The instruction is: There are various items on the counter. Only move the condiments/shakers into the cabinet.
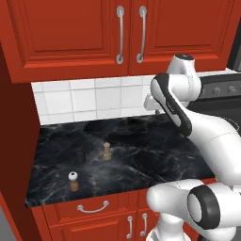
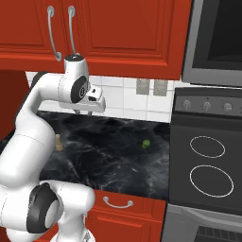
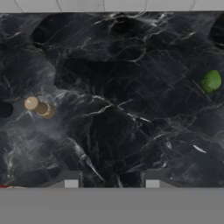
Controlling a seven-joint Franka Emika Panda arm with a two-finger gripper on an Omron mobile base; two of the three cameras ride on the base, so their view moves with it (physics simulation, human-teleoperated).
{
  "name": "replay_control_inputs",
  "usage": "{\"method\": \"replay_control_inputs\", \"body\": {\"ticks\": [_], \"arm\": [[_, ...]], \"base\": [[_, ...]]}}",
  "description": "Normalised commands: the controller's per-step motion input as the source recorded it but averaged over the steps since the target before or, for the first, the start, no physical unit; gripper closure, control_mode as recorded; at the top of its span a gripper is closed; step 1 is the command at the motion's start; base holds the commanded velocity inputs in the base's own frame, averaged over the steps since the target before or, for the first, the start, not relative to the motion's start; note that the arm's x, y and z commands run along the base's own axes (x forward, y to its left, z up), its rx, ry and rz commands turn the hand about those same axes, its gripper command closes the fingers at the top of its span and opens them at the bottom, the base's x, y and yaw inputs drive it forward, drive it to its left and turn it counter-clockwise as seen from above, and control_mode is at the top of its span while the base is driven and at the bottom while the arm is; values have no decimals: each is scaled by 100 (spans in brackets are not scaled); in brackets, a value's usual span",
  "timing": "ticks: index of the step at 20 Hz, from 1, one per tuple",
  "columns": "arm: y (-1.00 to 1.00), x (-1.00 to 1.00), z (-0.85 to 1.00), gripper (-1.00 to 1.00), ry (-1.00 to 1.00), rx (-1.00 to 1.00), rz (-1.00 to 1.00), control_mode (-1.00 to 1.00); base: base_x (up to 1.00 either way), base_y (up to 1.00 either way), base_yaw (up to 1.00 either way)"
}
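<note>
On the black marble counter (image 1: 141,160) stand a tan mill-shaped shaker (image 1: 107,151), a dark squat piece (image 1: 80,156) just left of it, and a brown shaker with a white ball top (image 1: 74,181) near the front edge. The hand view looks down on the tan shaker (image 3: 39,107) and the dark piece (image 3: 5,109) at its left. My gripper (image 3: 111,180) hangs open and empty, high above the counter's middle, right of the shakers; it also shows at the tiled wall (image 2: 89,112). The red cabinet (image 1: 66,28) above has its doors shut, with grey bar handles (image 1: 120,33).
A small green lime (image 2: 146,143) lies on the counter toward the stove (image 2: 208,160), also at the hand view's right (image 3: 211,81). A tall red side panel (image 1: 14,141) bounds the counter on the left. A microwave (image 2: 217,38) hangs above the stove.
</note>
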Motion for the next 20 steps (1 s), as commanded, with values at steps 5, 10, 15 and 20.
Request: {"method": "replay_control_inputs", "body": {"ticks": [5,10,15,20], "arm": [[0,0,-2,-100,1,-2,0,-100],[0,-6,-1,-100,0,0,0,-100],[14,-9,-18,-100,0,2,1,-100],[18,-21,-40,-100,0,10,15,-100]], "base": [[0,0,0],[0,0,0],[0,0,0],[0,0,0]]}}
